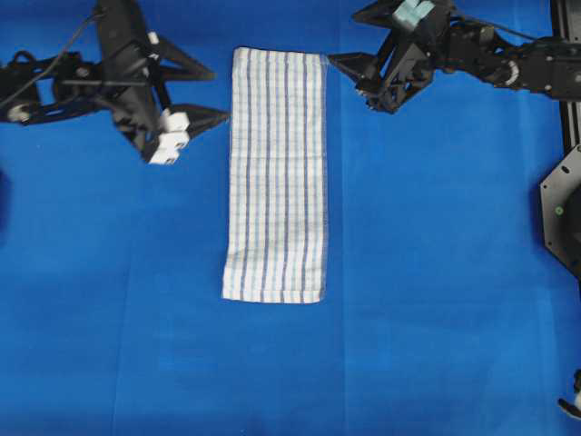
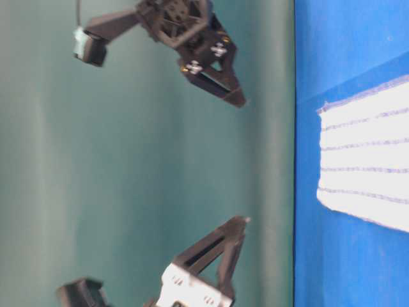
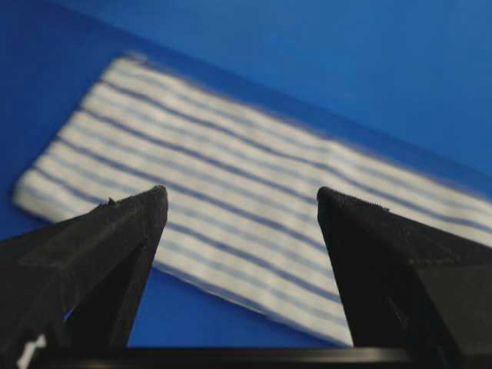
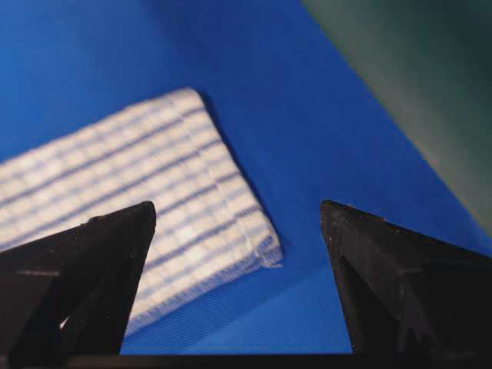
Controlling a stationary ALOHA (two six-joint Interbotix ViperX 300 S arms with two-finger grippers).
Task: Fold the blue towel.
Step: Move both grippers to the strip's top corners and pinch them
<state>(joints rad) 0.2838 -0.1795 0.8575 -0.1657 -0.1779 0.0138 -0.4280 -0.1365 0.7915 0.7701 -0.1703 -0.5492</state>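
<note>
Blue towel [image 1: 276, 177] lies flat between both grippers' spread fingers [image 1: 201, 116], untouched.

Black arms [image 1: 545, 68], wedge jaws, white clips [image 1: 169, 136].

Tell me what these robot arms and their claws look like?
Both are black, skeletal frames. The left gripper has long pointed triangular fingers, white blocks at its base and a thin black cable behind. The right gripper looks alike, with a pale teal block on top.

The blue towel [image 1: 276, 174] (white with thin blue stripes) lies flat as a long narrow rectangle.
</note>
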